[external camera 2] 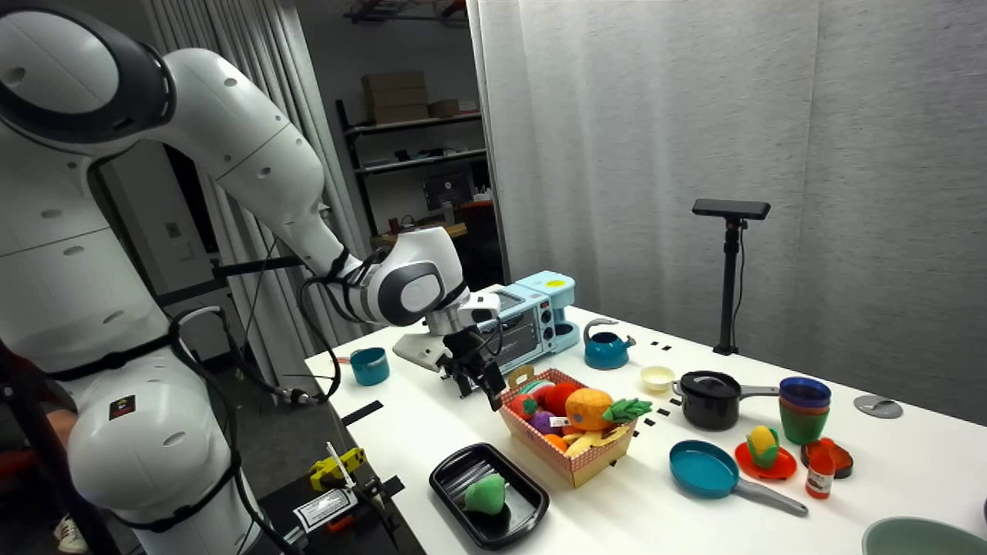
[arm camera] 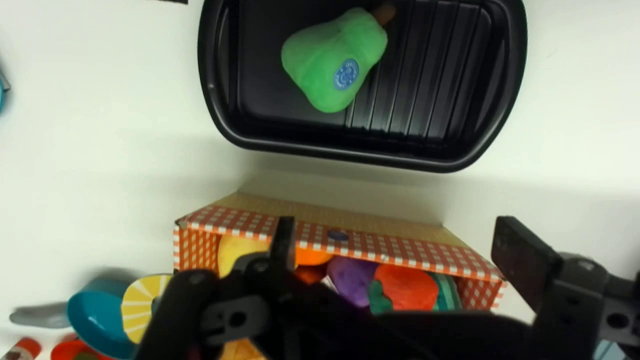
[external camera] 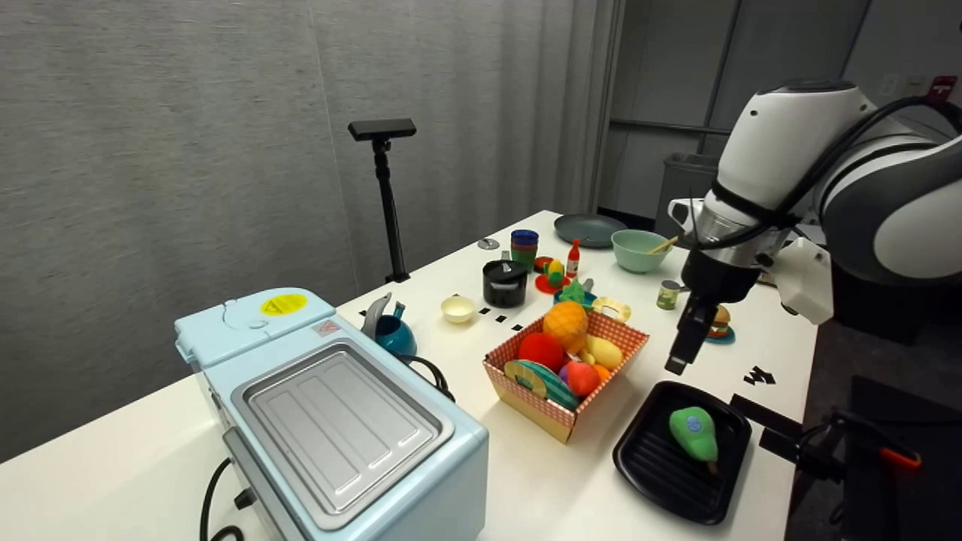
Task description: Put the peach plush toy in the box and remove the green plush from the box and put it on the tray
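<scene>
The peach plush toy (external camera: pixel 583 378) lies in the box (external camera: pixel 530 409) among other plush food; it also shows in the wrist view (arm camera: pixel 407 287), partly hidden by my gripper. The box has tan sides and a red-checked rim and shows in the wrist view (arm camera: pixel 345 216). The green plush (external camera: pixel 693 432), pear-shaped, lies on its side on the black tray (external camera: pixel 646 466). The plush and tray also show in an exterior view (external camera 2: pixel 486 494) and in the wrist view (arm camera: pixel 332 60). My gripper (arm camera: pixel 402 250) (external camera 2: pixel 480 389) is open with nothing between its fingers, above the table near the box and tray.
The pale-blue appliance (external camera: pixel 346 436) stands beside the box. A teal kettle (external camera 2: pixel 606 351), black pot (external camera 2: pixel 709 399), teal pan (external camera 2: pixel 703 468), stacked cups (external camera 2: pixel 803 408) and pale green bowl (external camera: pixel 639 252) stand farther along the table. A camera stand (external camera 2: pixel 729 285) is behind them.
</scene>
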`<state>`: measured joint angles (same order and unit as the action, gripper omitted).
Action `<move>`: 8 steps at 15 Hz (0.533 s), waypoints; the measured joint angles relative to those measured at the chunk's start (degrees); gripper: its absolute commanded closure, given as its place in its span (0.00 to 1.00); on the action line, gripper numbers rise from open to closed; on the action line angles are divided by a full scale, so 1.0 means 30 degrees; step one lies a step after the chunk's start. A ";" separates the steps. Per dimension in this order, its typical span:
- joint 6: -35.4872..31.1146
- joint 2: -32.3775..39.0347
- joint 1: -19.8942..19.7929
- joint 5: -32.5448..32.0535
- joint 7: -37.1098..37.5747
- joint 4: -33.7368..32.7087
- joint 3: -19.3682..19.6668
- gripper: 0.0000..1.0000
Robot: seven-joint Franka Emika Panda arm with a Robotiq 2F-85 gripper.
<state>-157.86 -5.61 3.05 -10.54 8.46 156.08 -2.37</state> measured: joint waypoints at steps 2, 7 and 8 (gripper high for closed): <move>-0.1484 -0.0546 -0.0015 -0.0124 0.0417 0.0523 -0.0135 0.00; -0.2375 -0.0611 -0.0015 -0.0026 0.0489 0.0395 -0.0321 0.00; -0.2375 -0.0611 -0.0015 -0.0026 0.0490 0.0395 -0.0323 0.00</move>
<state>-164.99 -7.45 3.01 -10.61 9.93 157.27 -3.34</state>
